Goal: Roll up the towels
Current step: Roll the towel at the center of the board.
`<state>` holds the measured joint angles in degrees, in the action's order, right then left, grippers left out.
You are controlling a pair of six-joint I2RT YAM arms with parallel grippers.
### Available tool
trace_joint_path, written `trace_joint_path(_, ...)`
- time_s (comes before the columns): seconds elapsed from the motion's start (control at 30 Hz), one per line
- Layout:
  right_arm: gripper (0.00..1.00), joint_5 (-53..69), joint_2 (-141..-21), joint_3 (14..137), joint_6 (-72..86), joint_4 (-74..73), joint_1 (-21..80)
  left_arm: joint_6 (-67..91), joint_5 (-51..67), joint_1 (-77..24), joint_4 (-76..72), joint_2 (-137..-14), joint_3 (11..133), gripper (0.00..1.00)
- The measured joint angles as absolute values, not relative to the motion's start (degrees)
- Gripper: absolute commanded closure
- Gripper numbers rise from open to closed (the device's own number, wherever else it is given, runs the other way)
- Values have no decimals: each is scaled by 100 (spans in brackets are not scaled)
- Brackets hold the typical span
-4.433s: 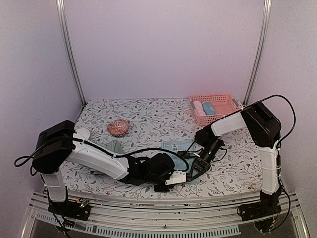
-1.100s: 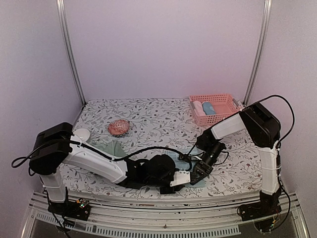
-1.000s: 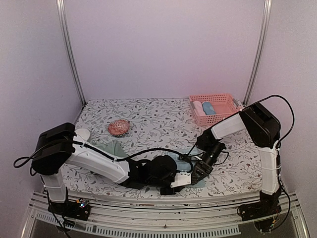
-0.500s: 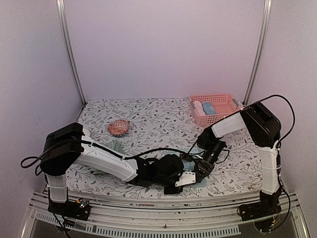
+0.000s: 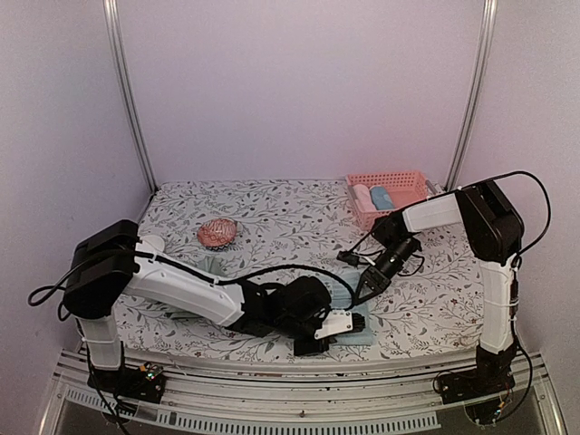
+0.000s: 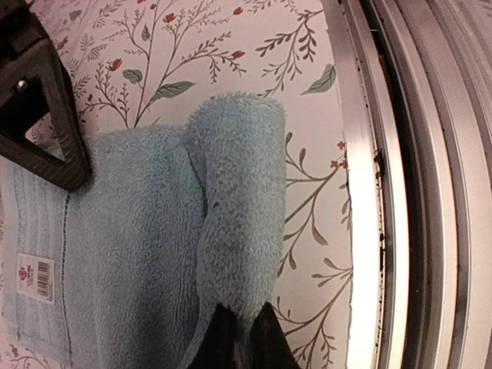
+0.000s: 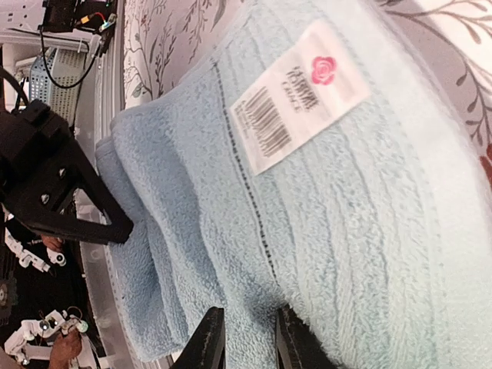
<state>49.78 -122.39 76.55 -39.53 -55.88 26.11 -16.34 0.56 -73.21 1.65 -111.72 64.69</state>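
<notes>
At the near edge of the bench (image 5: pixel 272 213), just inside the metal rail (image 6: pixel 415 192), the left hand (image 6: pixel 244 332) is closed on the light blue towel (image 6: pixel 138 254), its 2 dark fingertips pinched together on one end of the rolled part (image 6: pixel 238 207). That roll is a thick tube of terry lying along the towel's near edge, beside the rail, and the rest of the towel lies flat on the floral bench cover behind it. A white label (image 7: pixel 301 92) with a barcode and a small pink rose sits on the flat part near the far hem, where woven ribs run across the fabric. The right hand (image 7: pixel 246 338) is over this far part of the towel; its 2 fingers stand narrowly apart with terry showing between them, and whether they pinch any fabric cannot be told. From the top camera both arms reach toward the middle front of the bench, the left one low and stretched in from the left, the right one bent down from the right. Further back on the left lies a reddish ball (image 5: pixel 217 232). At the far right stands a pink basket (image 5: pixel 399 216) holding 1 pink roll (image 5: pixel 362 195) and 1 blue roll (image 5: pixel 381 197) side by side.
</notes>
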Motion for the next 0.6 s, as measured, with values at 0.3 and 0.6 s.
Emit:
trace_joint_path(0.3, 73, 4685, -12304, 8062, -3273, -5363, 2685, -1291, 915, -7008, 381, -11268, 6617, 100)
trace_joint_path(0.6, 66, 4748, -11268, 7990, -3579, -5516, 2453, -668, 2180, -6427, 480, -11745, 7102, 100)
